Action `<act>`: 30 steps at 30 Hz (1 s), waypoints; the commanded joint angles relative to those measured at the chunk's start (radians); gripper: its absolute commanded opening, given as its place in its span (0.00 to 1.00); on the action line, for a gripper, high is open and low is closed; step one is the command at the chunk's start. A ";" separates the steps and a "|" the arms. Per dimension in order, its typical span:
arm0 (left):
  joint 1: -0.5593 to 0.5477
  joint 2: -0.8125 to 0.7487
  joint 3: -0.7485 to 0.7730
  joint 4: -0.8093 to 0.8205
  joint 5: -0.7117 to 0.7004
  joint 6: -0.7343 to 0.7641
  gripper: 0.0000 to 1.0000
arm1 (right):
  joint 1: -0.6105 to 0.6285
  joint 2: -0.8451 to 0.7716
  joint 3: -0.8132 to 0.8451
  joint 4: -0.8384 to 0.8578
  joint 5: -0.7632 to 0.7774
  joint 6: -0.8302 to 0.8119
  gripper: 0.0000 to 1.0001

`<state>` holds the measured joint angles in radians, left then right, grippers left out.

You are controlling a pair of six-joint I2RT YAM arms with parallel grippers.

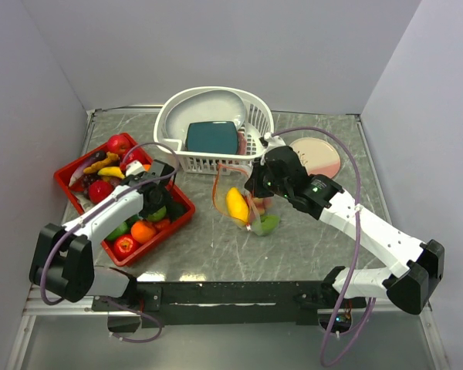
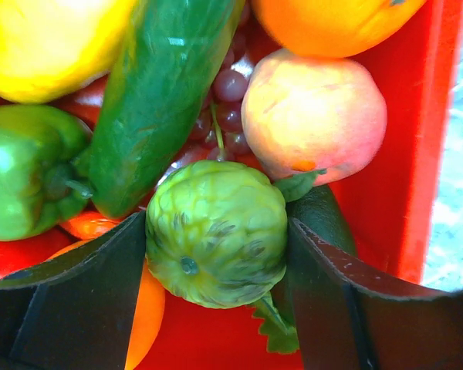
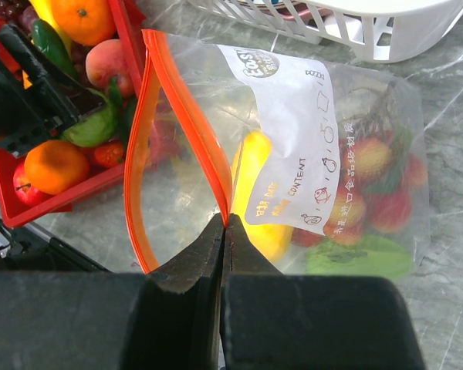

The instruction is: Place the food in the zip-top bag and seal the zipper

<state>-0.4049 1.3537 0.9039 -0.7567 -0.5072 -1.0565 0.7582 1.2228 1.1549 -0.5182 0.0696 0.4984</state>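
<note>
Currently the bag (image 3: 293, 154) sits on the bench (image 3: 447, 193) beside the red tray (image 3: 54, 204). Its zipper (image 3: 139, 154) is pinched in the clenched right fingers (image 3: 204, 258), the mouth gaping, with a long yellow fruit (image 3: 255, 169) and other food inside. The left fingers (image 2: 85, 293) grasp a green fruit (image 2: 216, 231) in the tray. That round, bumpy fruit could squirt free, or the floppy mouth could sag before it arrives. Its underside and the bag's base are hidden.

zip-top bag (image 3: 293, 116) mouth open, red tray (image 2: 417, 116) crowded

Gry marble tbl (image 1: 216, 254), plain walls (image 1: 216, 46)
</note>
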 commanded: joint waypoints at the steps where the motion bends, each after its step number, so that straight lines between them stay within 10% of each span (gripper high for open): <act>1: 0.003 -0.080 0.095 -0.052 -0.056 0.053 0.40 | -0.008 -0.025 0.002 0.033 0.002 -0.015 0.00; 15: -0.115 -0.272 0.314 -0.066 0.134 0.188 0.22 | -0.005 0.009 0.048 0.017 -0.007 0.000 0.00; 23: -0.405 -0.140 0.457 0.025 0.168 0.118 0.21 | -0.005 0.038 0.086 -0.002 -0.002 0.028 0.00; 30: -0.439 -0.015 0.458 0.190 0.259 0.122 0.22 | -0.003 0.060 0.126 -0.042 0.025 0.045 0.00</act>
<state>-0.8345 1.2915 1.3319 -0.6891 -0.3103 -0.9295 0.7582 1.2720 1.2160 -0.5480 0.0635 0.5270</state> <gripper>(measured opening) 0.701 0.011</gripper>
